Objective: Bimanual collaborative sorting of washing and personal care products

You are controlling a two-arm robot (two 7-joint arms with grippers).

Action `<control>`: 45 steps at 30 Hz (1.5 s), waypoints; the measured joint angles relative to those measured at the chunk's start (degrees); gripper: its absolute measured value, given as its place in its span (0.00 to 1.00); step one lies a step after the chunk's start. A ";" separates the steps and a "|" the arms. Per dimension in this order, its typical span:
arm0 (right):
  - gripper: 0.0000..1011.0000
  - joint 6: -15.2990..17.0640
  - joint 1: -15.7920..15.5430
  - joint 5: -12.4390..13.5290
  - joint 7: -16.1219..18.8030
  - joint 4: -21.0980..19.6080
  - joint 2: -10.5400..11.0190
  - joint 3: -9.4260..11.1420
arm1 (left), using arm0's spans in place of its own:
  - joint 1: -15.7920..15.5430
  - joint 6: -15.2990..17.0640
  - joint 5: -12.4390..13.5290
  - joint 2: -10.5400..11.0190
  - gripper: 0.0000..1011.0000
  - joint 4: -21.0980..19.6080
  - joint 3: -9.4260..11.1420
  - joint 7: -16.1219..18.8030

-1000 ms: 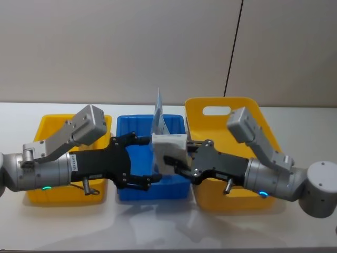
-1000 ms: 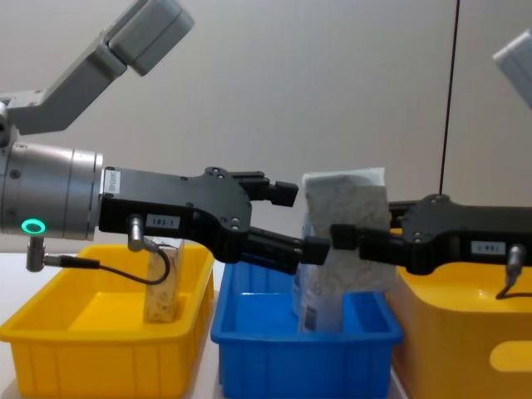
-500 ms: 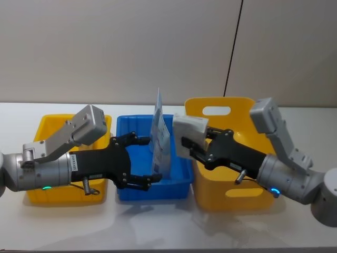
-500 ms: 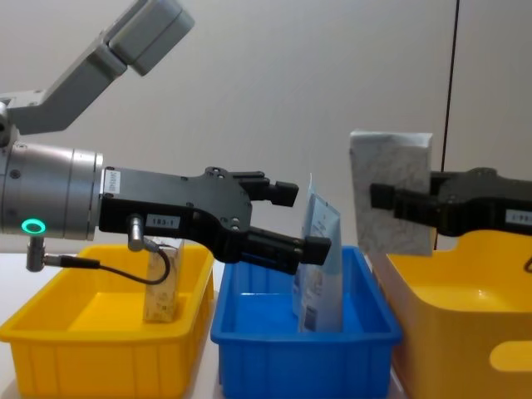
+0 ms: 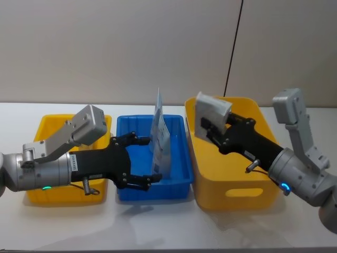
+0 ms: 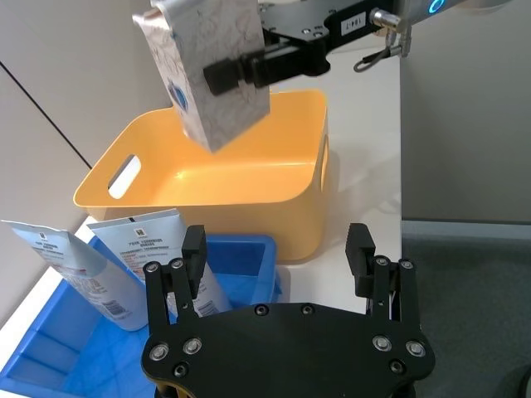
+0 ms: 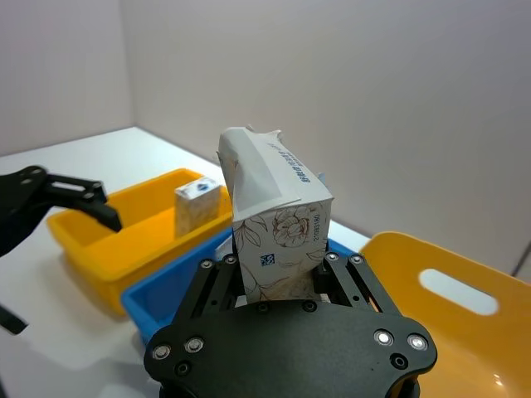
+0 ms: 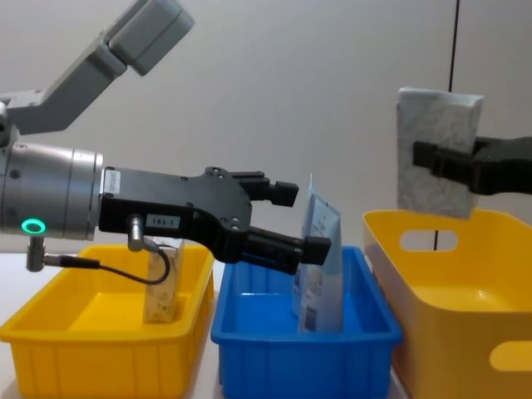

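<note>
Your right hand (image 5: 209,128) is clamped on a boxy pack (image 5: 212,109), held above the large yellow bin (image 5: 237,192). Your left hand (image 5: 143,159) hangs with fingers (image 5: 134,139) apart over the blue bin (image 5: 179,191), the pale-blue pouch (image 5: 160,138) upright just beside it; a second pack (image 8: 164,289) stands in the small yellow bin (image 8: 100,357) under its wrist, part-hidden.

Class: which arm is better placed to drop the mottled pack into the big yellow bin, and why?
Right. The right gripper holds the pack above the big yellow bin; the left gripper hangs open over the blue bin, beside the pouch.
</note>
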 joint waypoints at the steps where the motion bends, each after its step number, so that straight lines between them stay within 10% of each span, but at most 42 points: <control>1: 0.36 0.05 -0.25 -0.14 -0.58 -0.36 -0.13 0.30 | 0.00 0.00 0.00 0.00 0.99 0.00 0.00 0.00; 24: 0.36 3.43 -6.56 -6.93 -20.41 -7.07 -5.45 4.42 | 0.00 0.00 0.00 0.00 0.99 0.00 0.00 0.00; 45: 0.36 9.54 -11.79 -15.01 -40.82 -9.93 -15.27 5.00 | 0.00 0.00 0.00 0.00 0.99 -0.01 0.00 0.00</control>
